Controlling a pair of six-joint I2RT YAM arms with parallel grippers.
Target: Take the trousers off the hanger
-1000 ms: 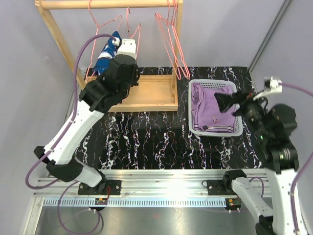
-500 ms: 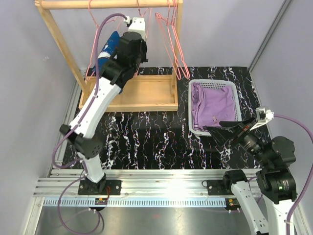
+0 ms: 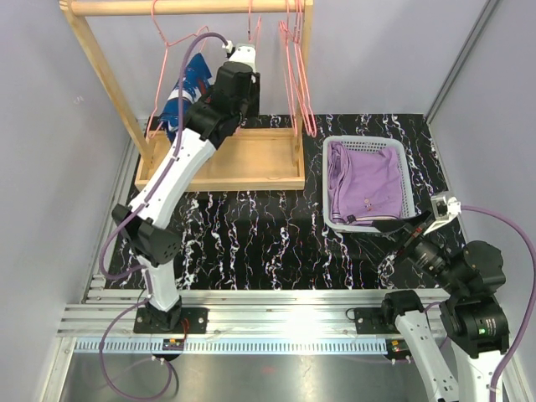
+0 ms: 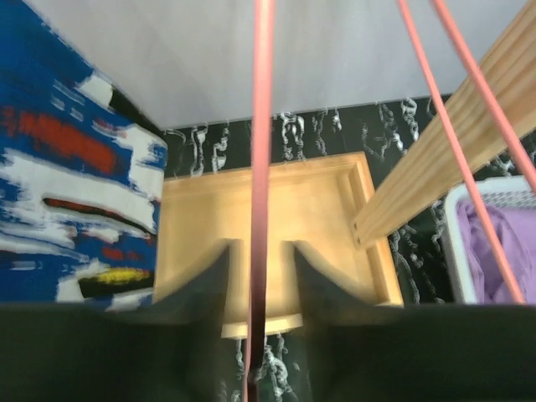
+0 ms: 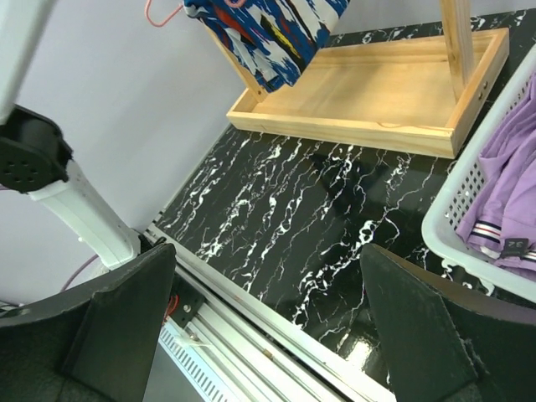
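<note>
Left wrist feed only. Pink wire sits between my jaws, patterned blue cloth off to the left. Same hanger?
Observer: No. From the top, the blue trousers hang on the leftmost hanger. Your wire is the next hanger along the rail.
Operator: Right arm?
Observer: The right arm sits high by the basket's near rim, its jaws wide open and empty.

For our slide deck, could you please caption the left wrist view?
Left gripper, jaws apart, straddles a pink hanger wire beside the blue patterned trousers.
</note>
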